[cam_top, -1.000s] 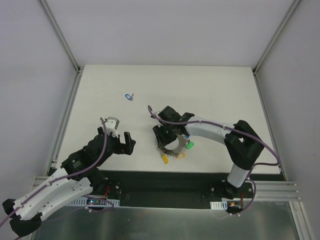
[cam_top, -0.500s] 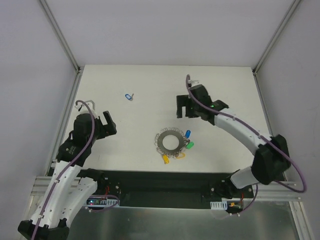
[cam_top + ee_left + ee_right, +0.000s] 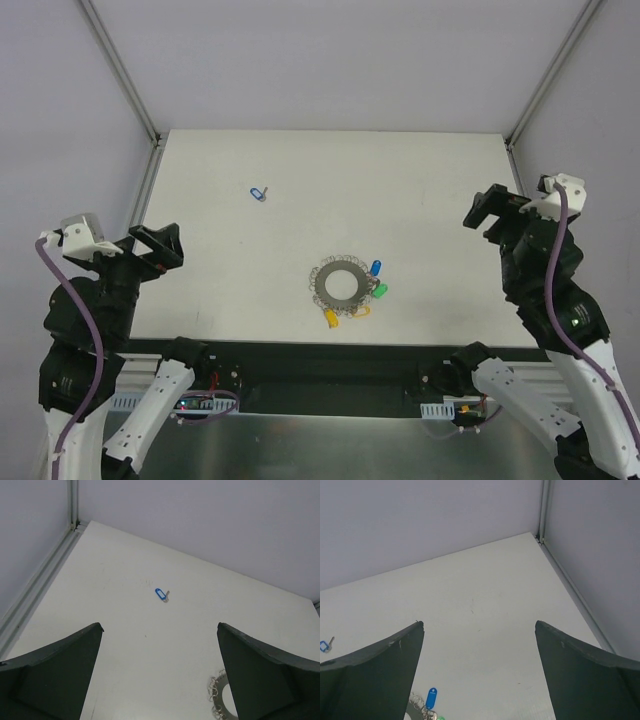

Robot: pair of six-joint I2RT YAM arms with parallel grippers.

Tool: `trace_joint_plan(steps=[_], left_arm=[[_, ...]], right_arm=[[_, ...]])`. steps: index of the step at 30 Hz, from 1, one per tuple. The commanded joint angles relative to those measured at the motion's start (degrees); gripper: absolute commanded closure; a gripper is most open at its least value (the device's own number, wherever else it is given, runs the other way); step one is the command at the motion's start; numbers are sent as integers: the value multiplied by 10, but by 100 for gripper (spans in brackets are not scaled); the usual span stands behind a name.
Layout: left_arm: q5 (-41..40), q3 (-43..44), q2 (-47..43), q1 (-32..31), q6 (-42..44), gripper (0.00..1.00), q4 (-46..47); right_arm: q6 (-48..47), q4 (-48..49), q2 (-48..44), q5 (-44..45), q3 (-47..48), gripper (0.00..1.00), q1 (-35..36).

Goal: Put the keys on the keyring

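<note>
The keyring [image 3: 342, 285], a flat grey disc edged with wire loops, lies near the table's front middle. Blue [image 3: 376, 268], green [image 3: 380, 291] and yellow [image 3: 330, 318] tagged keys lie against its right and front edge. One blue-tagged key [image 3: 259, 193] lies alone at the back left, also visible in the left wrist view [image 3: 160, 594]. My left gripper [image 3: 150, 250] hangs open and empty off the table's left edge. My right gripper [image 3: 493, 210] is open and empty near the right edge. The right wrist view shows the blue key [image 3: 431, 698] at the keyring's loops [image 3: 417, 702].
Grey walls with aluminium rails [image 3: 135, 225] enclose the white table [image 3: 420, 180] on three sides. A black strip [image 3: 330, 365] with both arm bases runs along the near edge.
The right gripper opened, let go at the keyring and drew back to the right side. The left arm drew back to the left edge. The keyring and keys stayed put.
</note>
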Motion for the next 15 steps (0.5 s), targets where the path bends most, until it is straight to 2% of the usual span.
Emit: trace_joint_plan(steps=[1,15], left_arm=[[-52,7,-6,-7,44,1,-15],[-61,-7,-44,-9,62,1,-16]], right_arm=[[-40,-33,-36,56,10,4,-2],[-53,-56,-113,65,-13,4,-2]])
